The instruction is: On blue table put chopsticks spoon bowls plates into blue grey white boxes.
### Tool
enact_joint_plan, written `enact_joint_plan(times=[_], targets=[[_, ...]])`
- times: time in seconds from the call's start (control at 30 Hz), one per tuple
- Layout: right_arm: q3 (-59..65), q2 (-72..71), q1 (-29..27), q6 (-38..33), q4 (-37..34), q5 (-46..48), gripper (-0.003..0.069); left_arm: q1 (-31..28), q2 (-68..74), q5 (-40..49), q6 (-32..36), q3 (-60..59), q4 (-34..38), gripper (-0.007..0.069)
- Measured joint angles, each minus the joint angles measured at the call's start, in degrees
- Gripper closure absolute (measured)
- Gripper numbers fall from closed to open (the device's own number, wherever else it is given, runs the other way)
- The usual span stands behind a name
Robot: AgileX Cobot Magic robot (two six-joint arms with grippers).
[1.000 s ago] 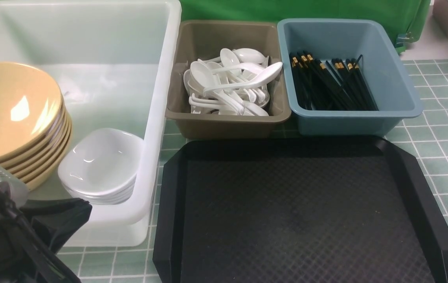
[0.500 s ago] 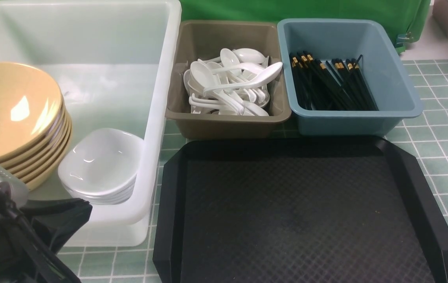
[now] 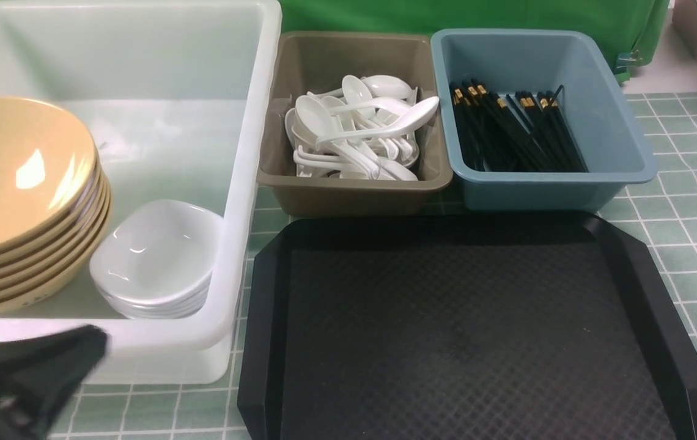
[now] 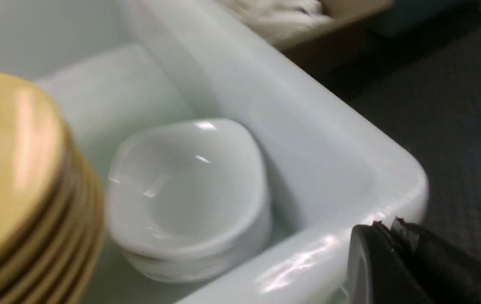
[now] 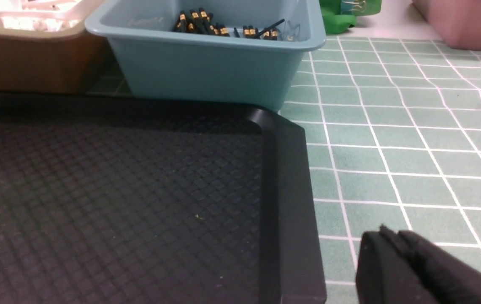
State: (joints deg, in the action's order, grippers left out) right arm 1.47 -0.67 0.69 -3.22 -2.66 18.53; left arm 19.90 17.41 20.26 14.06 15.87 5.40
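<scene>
Left claw (image 3: 36, 373) raised beside white tub's (image 3: 250, 183) near wall, closed.

Even overhead lighting; white glare spots on the glossy mustard-tan bowls (image 3: 18, 177). Left wrist view motion-blurred throughout. The blurred black left gripper (image 3: 30, 373) smears the front view's corner.
</scene>
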Motion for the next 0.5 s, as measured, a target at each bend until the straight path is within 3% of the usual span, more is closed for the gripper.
enact_joint_plan(times=[0.27,0.5], targets=[[0.0,0.0,0.0,0.0,0.0,0.0,0.0582,-13.0,-17.4,-15.7,-4.5,-16.0,0.4,0.062],[0.0,0.0,0.0,0.0,0.0,0.0,0.0577,-16.6,-18.0,-1.8,-12.7,-17.3,-2.1,0.062]])
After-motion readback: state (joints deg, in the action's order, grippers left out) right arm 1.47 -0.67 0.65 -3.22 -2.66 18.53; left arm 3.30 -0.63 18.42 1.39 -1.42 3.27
